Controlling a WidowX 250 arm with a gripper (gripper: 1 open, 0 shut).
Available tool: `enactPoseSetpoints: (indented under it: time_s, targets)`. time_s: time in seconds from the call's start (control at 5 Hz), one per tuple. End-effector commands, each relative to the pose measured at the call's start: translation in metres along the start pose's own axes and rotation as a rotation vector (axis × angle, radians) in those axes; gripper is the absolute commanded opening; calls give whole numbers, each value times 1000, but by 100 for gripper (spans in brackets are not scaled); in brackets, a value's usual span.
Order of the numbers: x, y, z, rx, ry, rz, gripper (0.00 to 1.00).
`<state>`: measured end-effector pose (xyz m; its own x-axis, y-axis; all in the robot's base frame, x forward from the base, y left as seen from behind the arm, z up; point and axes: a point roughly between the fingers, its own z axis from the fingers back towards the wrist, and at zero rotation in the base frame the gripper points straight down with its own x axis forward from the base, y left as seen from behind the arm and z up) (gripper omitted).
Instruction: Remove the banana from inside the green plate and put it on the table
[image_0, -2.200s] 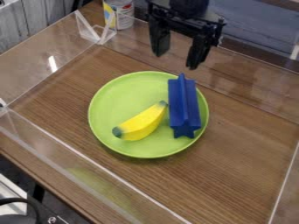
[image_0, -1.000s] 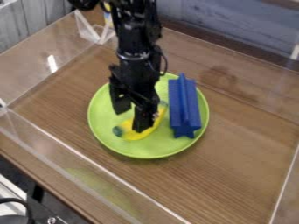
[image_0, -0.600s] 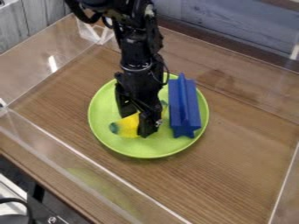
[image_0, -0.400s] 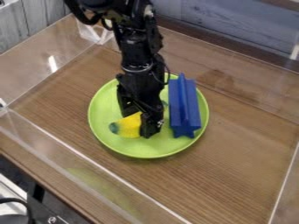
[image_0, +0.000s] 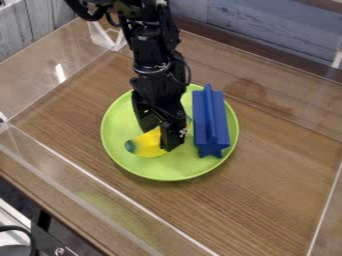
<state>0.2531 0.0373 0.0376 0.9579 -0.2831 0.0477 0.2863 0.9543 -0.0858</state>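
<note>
Yellow banana (image_0: 151, 143): lies inside the green plate (image_0: 123, 118), in its near-left half, partly hidden by the gripper.
Gripper (image_0: 160, 134): points straight down with its jaws spread wide, one finger on each side of the banana; nothing is pinched.
Done: the gripper is down at the banana, in place for a grasp.
Left: close on the banana, lift it over the rim, set it on the table (image_0: 274, 185).
Blue block (image_0: 209, 121): stands in the plate just right of the gripper, close enough to be bumped.
Edges: clear acrylic walls (image_0: 27, 175) border the table on the left and near side.
Open room: bare wood to the right and near the plate looks widest for a set-down.
</note>
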Motion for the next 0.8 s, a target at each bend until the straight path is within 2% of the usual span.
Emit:
enactPoseSetpoints:
  time_s: [0.0,0.6]
  targets:
    - [4,4,11,21,-46,7,100]
    - [4,6,3,14,-40,11,100]
